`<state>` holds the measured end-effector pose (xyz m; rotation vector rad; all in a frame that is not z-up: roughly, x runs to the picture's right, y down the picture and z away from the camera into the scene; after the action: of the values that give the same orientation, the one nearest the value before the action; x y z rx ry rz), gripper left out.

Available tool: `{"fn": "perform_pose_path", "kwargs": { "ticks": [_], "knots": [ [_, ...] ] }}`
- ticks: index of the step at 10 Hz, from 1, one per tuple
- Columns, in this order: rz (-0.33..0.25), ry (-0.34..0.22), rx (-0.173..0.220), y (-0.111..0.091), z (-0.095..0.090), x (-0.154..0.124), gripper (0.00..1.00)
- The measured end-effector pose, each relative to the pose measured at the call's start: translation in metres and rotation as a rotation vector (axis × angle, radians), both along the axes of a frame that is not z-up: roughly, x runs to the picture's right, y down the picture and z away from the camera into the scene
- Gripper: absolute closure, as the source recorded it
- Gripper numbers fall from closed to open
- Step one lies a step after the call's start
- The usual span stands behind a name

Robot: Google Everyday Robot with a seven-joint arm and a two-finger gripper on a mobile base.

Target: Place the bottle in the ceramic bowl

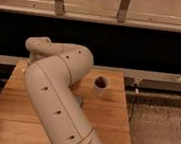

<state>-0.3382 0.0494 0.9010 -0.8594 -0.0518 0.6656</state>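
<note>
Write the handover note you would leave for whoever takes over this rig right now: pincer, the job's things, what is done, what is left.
Pincer: not in view; the arm folds back over the left of the wooden table and its far end drops behind its own elbow.
Bottle: not visible anywhere in the camera view.
Ceramic bowl: not visible either; the arm covers that part of the table.
Also there: a white cup standing upright near the table's back edge, right of the arm, and a bit of a blue-grey thing showing at the arm's edge.
Done: cannot confirm anything.
Left: check behind the arm for bottle and bowl before assuming placement.
</note>
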Motion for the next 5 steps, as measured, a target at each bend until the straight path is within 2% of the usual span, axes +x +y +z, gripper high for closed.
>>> {"fn": "perform_pose_path", "kwargs": {
  "ticks": [3,5],
  "knots": [
    [0.034,-0.023,0.076,-0.042,-0.032,0.003,1.00],
    [0.055,-0.019,0.116,-0.066,-0.044,0.010,1.00]
  ]
}}
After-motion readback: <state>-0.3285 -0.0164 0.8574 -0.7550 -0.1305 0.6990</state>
